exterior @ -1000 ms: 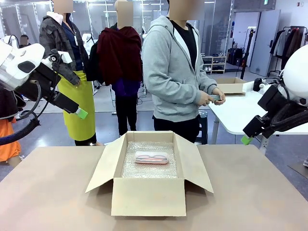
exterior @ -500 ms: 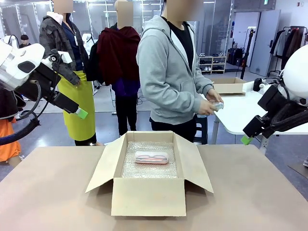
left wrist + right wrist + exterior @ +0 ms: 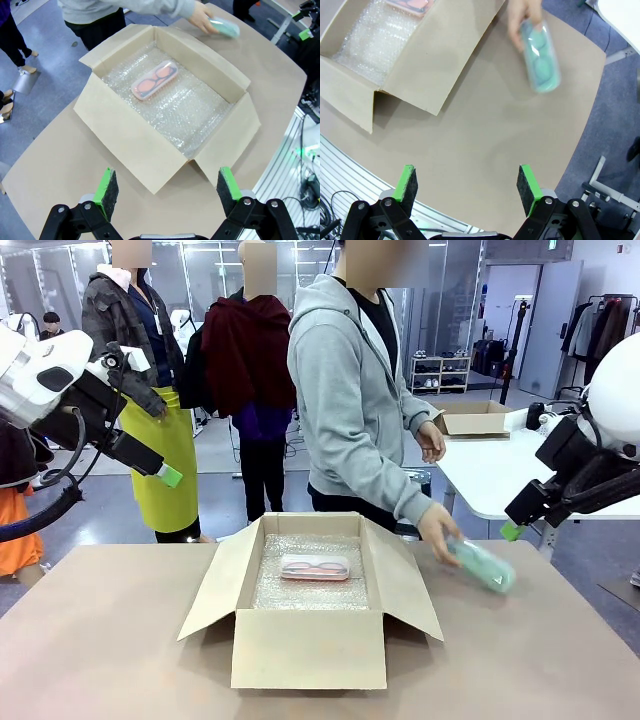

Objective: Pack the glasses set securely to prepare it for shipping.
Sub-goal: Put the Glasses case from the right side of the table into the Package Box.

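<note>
Left tool (image 3: 166, 186): raised at the left, well apart from the cardboard box (image 3: 310, 650), its green pads spread wide and nothing between them. It sits where it was a second ago.

Centre: the box stands open on the tabletop (image 3: 100, 640) with all four flaps splayed outward. The pink case (image 3: 316, 567) lies flat on the bubble wrap (image 3: 300, 592) toward the far wall, unmoved. Bare wrap on its near side leaves room for a second case.

Right of centre: the change. The person, who held the green case (image 3: 482, 566) over the white side table a moment ago, now leans in. The person's hand (image 3: 437, 530) grips the case's end as it reaches the tabletop beside the box's right flap. Motion blur hides whether it has touched down. This brings both cases within reach, though the green one remains outside the box, near the tabletop's right edge.

Right tool (image 3: 467, 182): raised, pads apart, empty. Open tabletop lies below it, with the right flap the nearest obstacle.
</note>
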`<state>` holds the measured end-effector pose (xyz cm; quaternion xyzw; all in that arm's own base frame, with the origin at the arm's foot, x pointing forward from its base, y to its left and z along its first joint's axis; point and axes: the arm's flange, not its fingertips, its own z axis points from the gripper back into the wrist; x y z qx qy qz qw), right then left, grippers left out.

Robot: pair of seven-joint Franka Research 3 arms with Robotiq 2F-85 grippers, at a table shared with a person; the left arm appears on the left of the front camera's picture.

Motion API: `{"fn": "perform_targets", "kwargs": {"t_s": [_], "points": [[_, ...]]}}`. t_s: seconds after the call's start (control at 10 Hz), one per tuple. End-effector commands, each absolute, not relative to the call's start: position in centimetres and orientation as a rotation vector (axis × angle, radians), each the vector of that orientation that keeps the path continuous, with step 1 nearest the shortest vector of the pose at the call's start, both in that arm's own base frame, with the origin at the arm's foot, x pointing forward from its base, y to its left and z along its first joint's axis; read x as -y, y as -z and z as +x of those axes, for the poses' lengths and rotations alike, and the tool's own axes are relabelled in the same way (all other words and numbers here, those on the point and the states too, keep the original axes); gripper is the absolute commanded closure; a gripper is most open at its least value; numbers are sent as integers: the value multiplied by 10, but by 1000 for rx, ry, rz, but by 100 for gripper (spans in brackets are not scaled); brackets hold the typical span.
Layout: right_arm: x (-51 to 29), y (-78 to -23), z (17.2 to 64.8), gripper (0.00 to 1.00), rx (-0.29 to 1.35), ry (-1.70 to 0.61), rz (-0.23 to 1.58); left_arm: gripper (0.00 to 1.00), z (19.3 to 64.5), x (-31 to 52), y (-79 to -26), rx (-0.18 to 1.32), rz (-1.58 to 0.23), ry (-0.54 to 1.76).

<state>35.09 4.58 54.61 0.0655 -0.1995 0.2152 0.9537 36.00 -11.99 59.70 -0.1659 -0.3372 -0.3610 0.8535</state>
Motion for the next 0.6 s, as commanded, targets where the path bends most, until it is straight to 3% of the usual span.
{"fn": "perform_targets", "kwargs": {"t_s": [0.0, 0.5], "points": [[-47, -543, 348, 0, 419, -424, 123, 0, 359, 118, -597, 725, -364, 765], [-47, -543, 348, 0, 419, -424, 123, 0, 359, 118, -597, 725, -364, 765]]}}
